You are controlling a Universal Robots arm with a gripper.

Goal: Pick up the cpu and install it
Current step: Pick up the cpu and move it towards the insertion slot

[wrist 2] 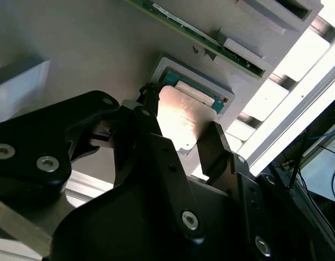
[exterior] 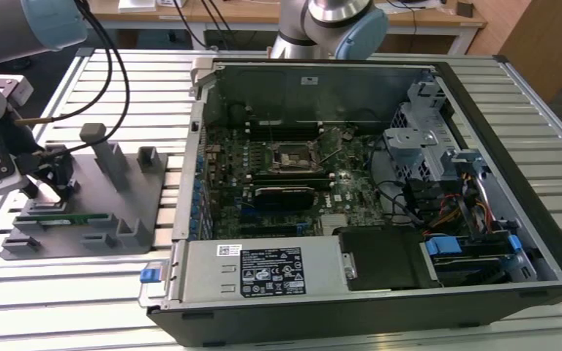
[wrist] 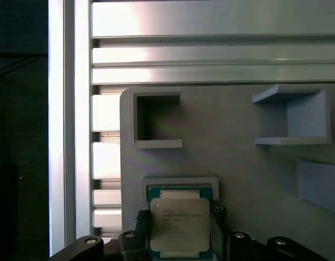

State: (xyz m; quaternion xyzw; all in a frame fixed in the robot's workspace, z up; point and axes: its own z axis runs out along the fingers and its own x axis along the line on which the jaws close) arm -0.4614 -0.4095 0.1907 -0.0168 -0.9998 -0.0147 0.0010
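The cpu (wrist: 180, 224), a flat square chip with a silvery top and thin green rim, lies in a shallow pocket of the grey fixture plate (wrist: 243, 179). My gripper (wrist: 180, 217) is down at it, closed on it, with one black finger (wrist: 141, 222) on each side of the chip pressing its edges. In the second wrist view the cpu (wrist 2: 184, 117) shows between the same fingers (wrist 2: 213, 144). In the exterior view the gripper (exterior: 52, 183) is over the plate (exterior: 105, 238) at the left, and the black cpu socket (exterior: 296, 157) sits in the open computer case (exterior: 476, 95).
A long green memory stick (exterior: 61, 217) rests in a holder on the fixture plate beside the gripper. Grey blocks and posts (exterior: 100, 150) stand up from the plate. The slatted metal table (exterior: 144, 88) carries both plate and case. Cables (exterior: 115, 66) hang near the arm.
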